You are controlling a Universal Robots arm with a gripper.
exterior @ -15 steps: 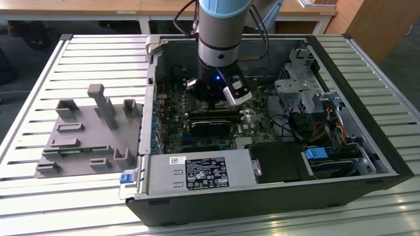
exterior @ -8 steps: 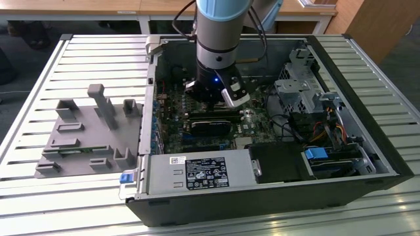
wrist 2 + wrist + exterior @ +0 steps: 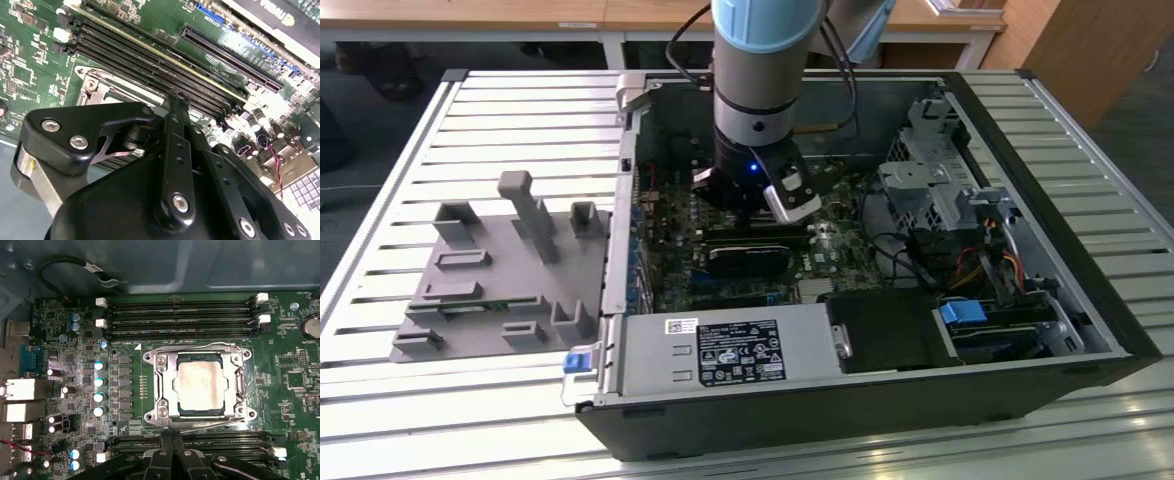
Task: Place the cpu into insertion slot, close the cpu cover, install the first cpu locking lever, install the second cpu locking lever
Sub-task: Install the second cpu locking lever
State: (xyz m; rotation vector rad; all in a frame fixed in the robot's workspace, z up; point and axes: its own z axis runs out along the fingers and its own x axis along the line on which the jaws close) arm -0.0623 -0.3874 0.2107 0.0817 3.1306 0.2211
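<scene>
Pincer [image 3: 172,452] sat nearest the lens in the first wrist view, black fingers pressed together, holding nothing, tips just beside the 6 o'clock edge of the insertion slot [image 3: 150,416]. Second wrist view showed the same pincer [image 3: 176,100] narrow, its tips over the long black memory slots [image 3: 150,60] on the green motherboard [image 3: 30,55].

Beyond the tips, the cpu [image 3: 200,385] lay flat in the insertion slot, silvery-beige face up. The cpu cover [image 3: 239,382] was down over it, framing the chip on all sides. Thin wire levers ran along the 12 o'clock and 6 o'clock edges of the socket; could not tell whether they were latched. At 9 o'clock of the socket stood a column of round capacitors [image 3: 99,388]; more memory slots [image 3: 180,320] ran past its 12 o'clock edge.

Exterior view: robot arm [image 3: 761,90] reached down into the open computer case [image 3: 854,410], pincer [image 3: 767,205] low over the board, just beyond a black fan card [image 3: 747,262]. Power supply box [image 3: 720,355] sat at the case's near edge. A grey parts fixture [image 3: 494,270] lay on the slatted counter [image 3: 400,400] at 9 o'clock of the case, well apart from the arm.
</scene>
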